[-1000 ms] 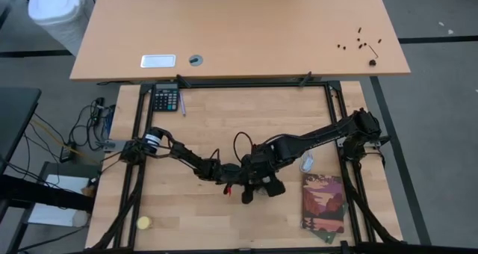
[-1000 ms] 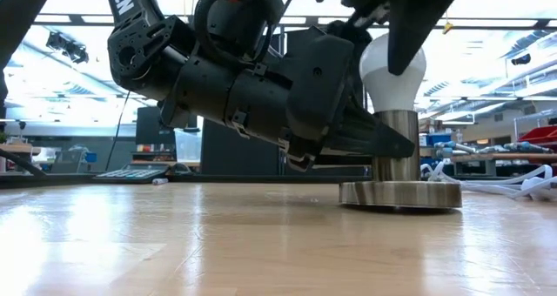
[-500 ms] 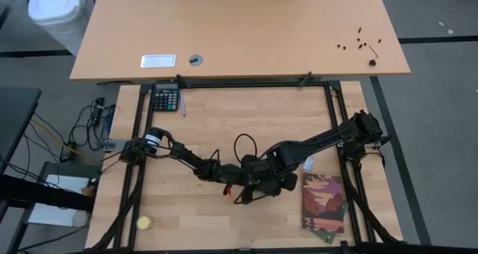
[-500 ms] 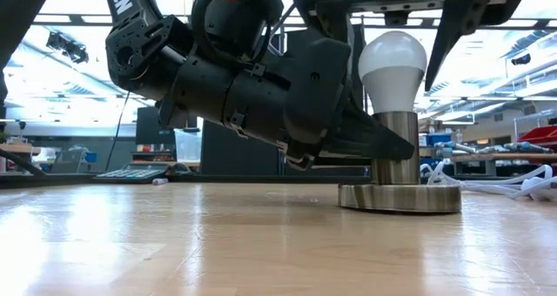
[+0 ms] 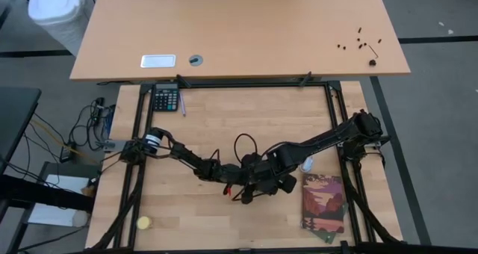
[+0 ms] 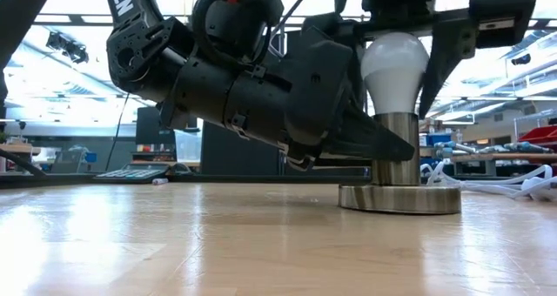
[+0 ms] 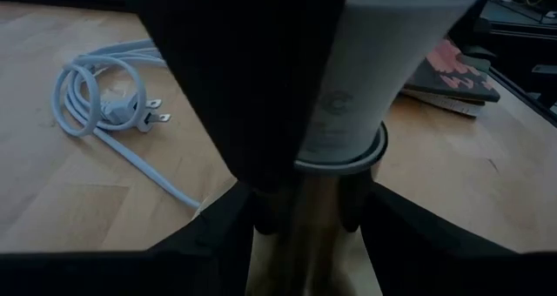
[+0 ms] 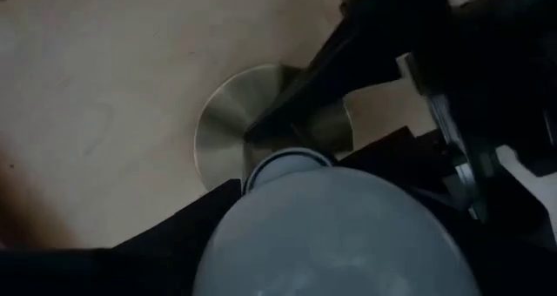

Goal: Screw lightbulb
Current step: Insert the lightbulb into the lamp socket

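The white frosted lightbulb (image 6: 394, 63) stands upright with its base in the metal socket's column (image 6: 396, 148), which rises from the round socket disc (image 6: 400, 198) on the table. My left gripper (image 6: 383, 144) reaches in level from the left and is shut on the column. My right gripper (image 6: 396, 52) comes down from above, open, with its fingers (image 6: 442, 65) on either side of the bulb's dome; I cannot tell whether they touch it. In the high view both grippers (image 5: 258, 181) meet at the table's middle and hide the socket. My left gripper pinches the socket's metal column (image 7: 300, 235) between its two fingers (image 7: 355, 211), just under the bulb's neck. The fingers come in level from the table's left. The socket stands upright with its disc flat on the table.
A coiled white cable (image 7: 104, 104) lies beyond the socket. A picture book (image 5: 323, 202) lies at the right, a yellow ball (image 5: 143, 222) near the front left corner, and a calculator (image 5: 165, 98) at the far left.
My right gripper has turned about its wrist and come down around the bulb with a narrower gap. The bulb and socket have stayed upright in place.
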Tool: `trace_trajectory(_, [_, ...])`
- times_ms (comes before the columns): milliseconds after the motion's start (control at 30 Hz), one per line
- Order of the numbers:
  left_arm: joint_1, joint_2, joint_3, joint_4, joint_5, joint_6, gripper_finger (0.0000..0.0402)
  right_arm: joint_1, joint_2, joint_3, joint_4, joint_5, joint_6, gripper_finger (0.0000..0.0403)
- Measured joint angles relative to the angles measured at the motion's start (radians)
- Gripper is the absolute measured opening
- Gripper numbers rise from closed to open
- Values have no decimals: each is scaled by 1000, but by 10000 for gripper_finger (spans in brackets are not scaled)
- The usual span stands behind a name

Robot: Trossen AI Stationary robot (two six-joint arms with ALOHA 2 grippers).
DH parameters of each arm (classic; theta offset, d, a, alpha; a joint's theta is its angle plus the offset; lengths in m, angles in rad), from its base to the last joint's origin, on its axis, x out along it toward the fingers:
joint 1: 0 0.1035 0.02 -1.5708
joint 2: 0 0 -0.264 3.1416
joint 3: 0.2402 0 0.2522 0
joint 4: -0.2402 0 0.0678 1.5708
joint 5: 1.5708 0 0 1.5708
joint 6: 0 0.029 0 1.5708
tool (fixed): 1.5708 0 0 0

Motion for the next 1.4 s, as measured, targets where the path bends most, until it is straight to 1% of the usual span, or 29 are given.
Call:
trace_trajectory(133, [0,0,0,-1,2,3,188,0,-2,-4,4,6,66,250])
trace_trajectory(267, [0,0,0,-1,4,4,188,1,-2,-4,7,3,131,250])
trace_trajectory(400, [0,0,0,-1,3,5,188,-2,-1,-5,11,-1,243,258])
trace_trajectory(500, [0,0,0,-2,3,4,188,-8,0,0,8,-10,367,264])
trace_trajectory(733, [-1,0,0,-2,4,1,188,-10,0,1,15,-26,698,252])
trace_trajectory(833, [-1,0,0,-2,4,1,188,-10,0,1,27,-27,864,261])
trace_trajectory(933, [-2,0,0,-2,3,1,188,-11,1,1,38,-31,1063,270])
trace_trajectory(1000, [-2,0,0,-2,-1,1,188,-15,1,1,40,-30,1154,270])
trace_trajectory(1133, [-2,0,0,-1,-1,0,188,-15,1,1,42,-30,1174,262])
trace_trajectory(1200, [-2,0,0,-1,-3,-3,188,-15,0,1,41,-48,1121,262])
trace_trajectory(1267, [-2,-1,1,-3,-10,-7,188,-18,-4,0,42,-57,1036,268])
trace_trajectory(1400, [-1,-1,1,-3,-10,-3,188,-16,-12,-1,58,-44,755,297])
